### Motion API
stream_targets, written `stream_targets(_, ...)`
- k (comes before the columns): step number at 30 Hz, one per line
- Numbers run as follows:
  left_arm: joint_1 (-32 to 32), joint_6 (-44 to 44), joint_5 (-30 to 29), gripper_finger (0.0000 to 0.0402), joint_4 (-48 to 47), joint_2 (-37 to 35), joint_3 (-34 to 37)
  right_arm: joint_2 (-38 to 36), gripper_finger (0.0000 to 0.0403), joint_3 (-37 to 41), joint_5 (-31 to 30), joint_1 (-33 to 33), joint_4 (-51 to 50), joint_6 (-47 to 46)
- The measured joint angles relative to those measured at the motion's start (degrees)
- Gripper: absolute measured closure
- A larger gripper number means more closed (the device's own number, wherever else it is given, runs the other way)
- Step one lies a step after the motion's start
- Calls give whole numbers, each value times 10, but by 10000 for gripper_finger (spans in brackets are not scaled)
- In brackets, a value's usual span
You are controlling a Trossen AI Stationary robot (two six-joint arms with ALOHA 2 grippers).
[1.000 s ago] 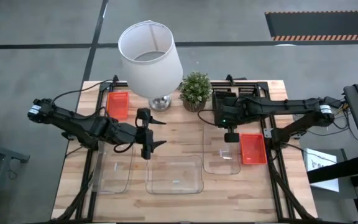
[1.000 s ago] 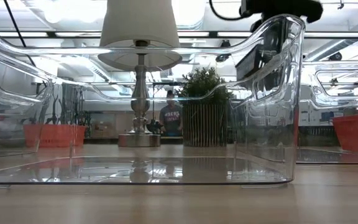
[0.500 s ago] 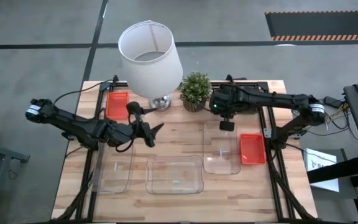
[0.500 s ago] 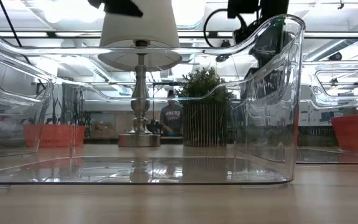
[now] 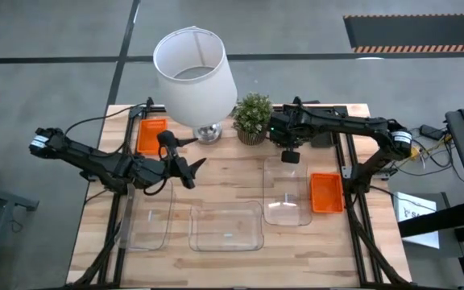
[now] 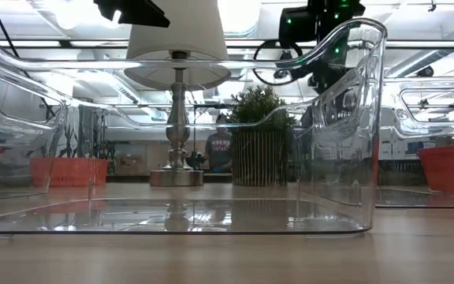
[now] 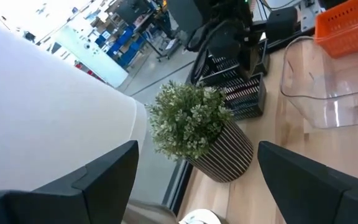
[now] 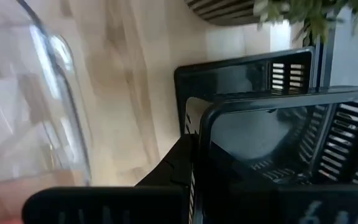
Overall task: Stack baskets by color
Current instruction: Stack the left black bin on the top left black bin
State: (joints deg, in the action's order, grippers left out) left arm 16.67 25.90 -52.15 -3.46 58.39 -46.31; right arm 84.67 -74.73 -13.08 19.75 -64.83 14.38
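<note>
1. While three clear baskets (image 5: 226, 228) sit along the table's near side, orange baskets (image 5: 152, 135) lie far left and right; black baskets (image 8: 272, 112) sit far right.
2. My right gripper (image 5: 289, 155) hovers clenched on the rim of a black basket; my left gripper (image 5: 185, 167) hangs spread by the lamp (image 5: 195, 76).

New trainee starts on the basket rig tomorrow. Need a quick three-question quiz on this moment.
1. True or false: the two red-orange plastic baskets sit stacked together.
2. How many clear transparent plastic baskets lie on the wooden table? A: two. B: three. C: four.
3. Fill in: the ___ gripper stands open near the white lampshade.

Key:
1. False. One sits at the rear left, and the other is near the right edge.
2. B.
3. Left. The left gripper is open.
</note>
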Motion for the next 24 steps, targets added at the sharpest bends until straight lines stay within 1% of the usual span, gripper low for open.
stream_targets(8,-1,-6,0,88,37,-21,16,2,394,1,1,20,1,33)
stream_targets(15,-1,-17,0,88,68,-19,14,2,394,3,42,21,13,32)
stream_targets(21,-1,-18,0,88,109,-15,15,3,394,7,41,21,25,32)
stream_targets(24,-1,-34,0,88,124,-12,15,3,394,9,41,21,26,29)
